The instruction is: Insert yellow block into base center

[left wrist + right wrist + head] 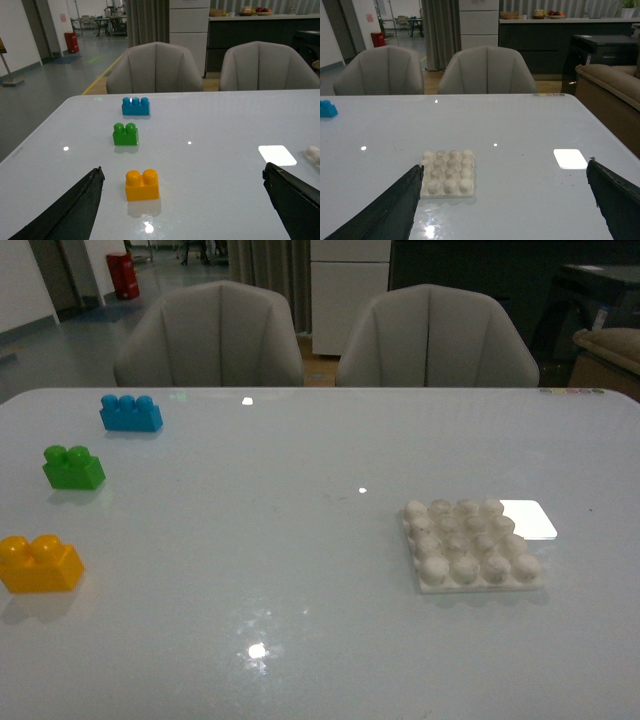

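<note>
The yellow block sits on the table at the near left, two studs up; it also shows in the left wrist view. The off-white studded base lies at the right with nothing on it, and shows in the right wrist view. My left gripper is open and empty, back from the yellow block. My right gripper is open and empty, back from the base, which lies towards its left finger. Neither gripper shows in the front view.
A green two-stud brick and a blue three-stud brick stand behind the yellow block on the left. A flat white rectangle lies just behind the base. Two grey chairs stand beyond the table's far edge.
</note>
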Controlling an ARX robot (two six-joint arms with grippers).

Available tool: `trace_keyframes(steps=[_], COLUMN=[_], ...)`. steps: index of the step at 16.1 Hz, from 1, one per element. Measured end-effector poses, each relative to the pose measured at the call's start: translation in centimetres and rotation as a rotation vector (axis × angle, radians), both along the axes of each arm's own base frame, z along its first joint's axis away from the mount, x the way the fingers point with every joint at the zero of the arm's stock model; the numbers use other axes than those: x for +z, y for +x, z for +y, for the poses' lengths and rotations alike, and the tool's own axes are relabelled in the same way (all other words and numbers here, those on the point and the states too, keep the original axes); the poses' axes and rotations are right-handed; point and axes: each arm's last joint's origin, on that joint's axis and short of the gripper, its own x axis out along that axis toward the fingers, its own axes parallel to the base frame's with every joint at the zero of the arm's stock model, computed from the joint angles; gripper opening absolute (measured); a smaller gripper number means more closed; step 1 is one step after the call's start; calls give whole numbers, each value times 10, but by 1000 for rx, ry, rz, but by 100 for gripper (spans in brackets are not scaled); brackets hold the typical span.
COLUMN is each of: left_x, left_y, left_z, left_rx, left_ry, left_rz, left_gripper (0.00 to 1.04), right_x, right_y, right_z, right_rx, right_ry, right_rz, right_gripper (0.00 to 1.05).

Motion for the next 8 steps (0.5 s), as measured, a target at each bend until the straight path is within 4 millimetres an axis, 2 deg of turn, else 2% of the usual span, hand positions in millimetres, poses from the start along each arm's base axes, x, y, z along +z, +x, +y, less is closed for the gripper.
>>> trace_keyframes(steps=[8], left_x=[0], left_y=[0], left_z=[0], left_rx=[0], left_ry=[0], left_rz=[0], left_gripper=[98], right_x=[0], right_y=[0], right_z=[0], right_rx=[0], right_ry=[0], right_rz=[0], right_gripper=[98])
